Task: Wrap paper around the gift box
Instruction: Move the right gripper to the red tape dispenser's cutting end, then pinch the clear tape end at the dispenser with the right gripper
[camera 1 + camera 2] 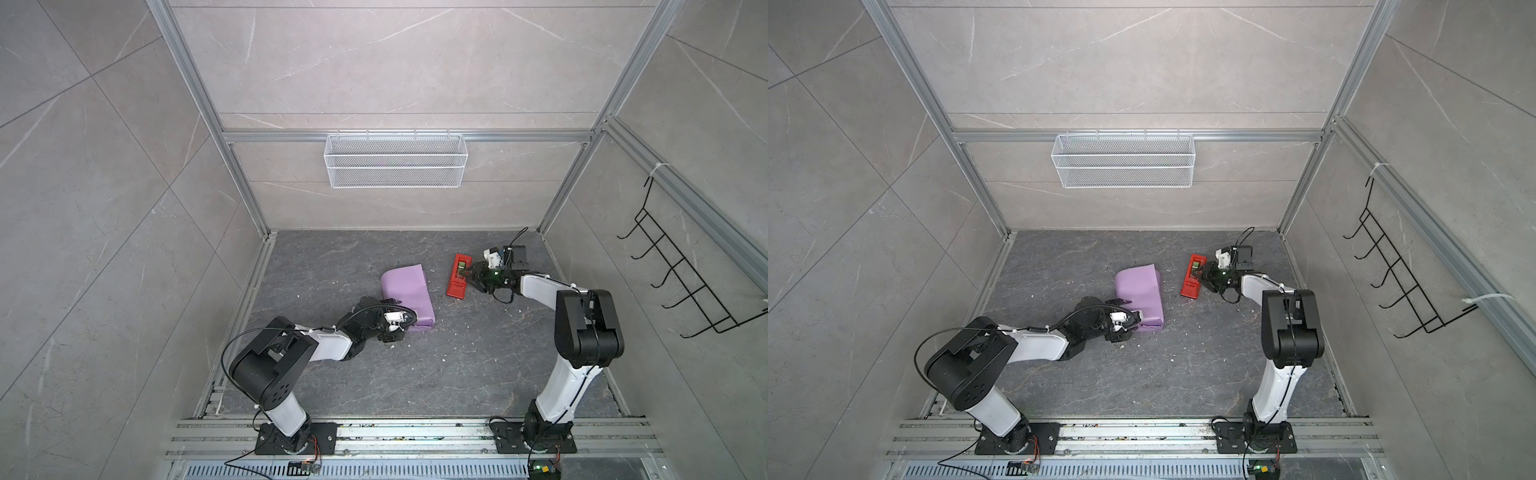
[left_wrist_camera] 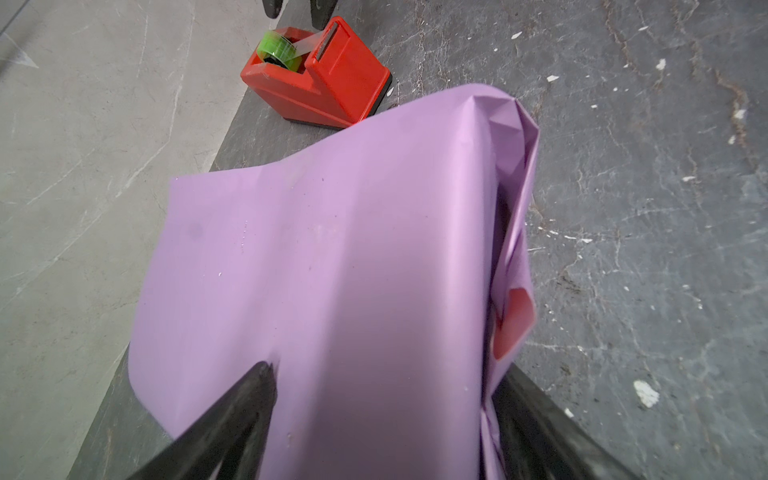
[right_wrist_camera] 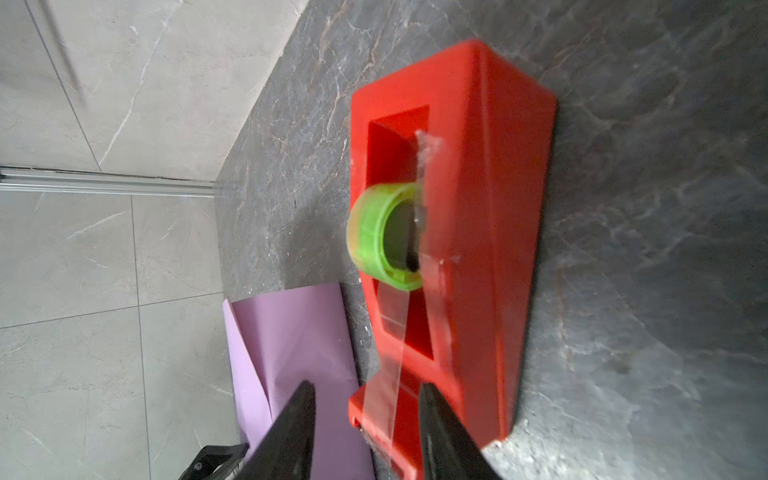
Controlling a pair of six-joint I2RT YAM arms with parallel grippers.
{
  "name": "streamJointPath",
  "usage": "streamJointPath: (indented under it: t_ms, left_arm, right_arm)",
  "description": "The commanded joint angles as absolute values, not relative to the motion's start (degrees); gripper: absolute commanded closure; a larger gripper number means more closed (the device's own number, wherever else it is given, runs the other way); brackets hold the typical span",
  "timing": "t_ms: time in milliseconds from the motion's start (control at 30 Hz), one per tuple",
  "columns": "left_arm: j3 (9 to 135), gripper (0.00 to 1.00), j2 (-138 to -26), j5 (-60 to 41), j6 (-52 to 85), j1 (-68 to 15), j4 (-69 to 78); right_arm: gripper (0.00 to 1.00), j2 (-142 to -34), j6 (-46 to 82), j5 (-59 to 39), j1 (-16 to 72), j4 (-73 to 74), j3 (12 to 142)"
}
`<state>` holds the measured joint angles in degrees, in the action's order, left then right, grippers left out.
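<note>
Around a dark grey marbled tabletop (image 1: 415,374) flecked with white scraps stand pale tiled walls (image 1: 395,62). The back wall carries a white wire basket (image 1: 395,166) and the right wall a black hook rack (image 1: 681,282). Near the tabletop's middle lies the paper (image 1: 409,299), lilac side out, folded over the hidden gift box. Its long axis runs from far edge to near edge, slanting right. The left gripper (image 2: 384,374) spreads wide over the near end, one finger (image 2: 245,411) on the paper. Toward the far right corner, apart, stands a red tape dispenser (image 1: 458,277). The right gripper (image 3: 368,390) stands narrow about its clear tape strip (image 3: 395,332), gaps showing.
</note>
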<state>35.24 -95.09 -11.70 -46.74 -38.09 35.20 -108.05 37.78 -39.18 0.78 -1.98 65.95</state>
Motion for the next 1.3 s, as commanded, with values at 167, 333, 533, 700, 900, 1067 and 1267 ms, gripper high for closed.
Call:
streamJointPath:
  t_ms: [167,333,533,700,900,1067,1267]
  left_arm:
    - [36.18,0.17,-95.89,-12.79,-45.35,-37.53,32.78]
    - [36.28,0.17,-95.95,-12.83,-45.35,-37.61,32.77]
    - [36.23,0.17,-96.15,-12.72,-45.44,-37.61,32.78]
    - [36.17,0.17,-96.12,-12.61,-45.42,-37.55,32.87]
    - [36.13,0.17,-96.02,-12.66,-45.26,-37.57,32.87]
    - [36.15,0.17,-95.93,-12.59,-45.35,-37.58,32.61]
    - [36.24,0.17,-95.96,-12.55,-45.35,-37.58,32.52]
  right_arm:
    - [0.60,-111.19,38.39,-41.37,0.73,-2.55,67.51]
    - [0.63,-112.23,38.61,-42.00,0.66,-2.22,67.44]
    - [0.67,-113.54,39.75,-43.41,0.80,-1.48,67.08]
    - [0.71,-114.69,40.23,-44.11,1.16,-0.64,66.62]
    - [0.76,-115.55,41.94,-45.11,1.32,1.41,66.45]
    - [0.81,-115.49,43.23,-45.91,1.23,3.06,66.28]
    - [0.89,-115.20,46.67,-48.00,1.32,7.21,65.83]
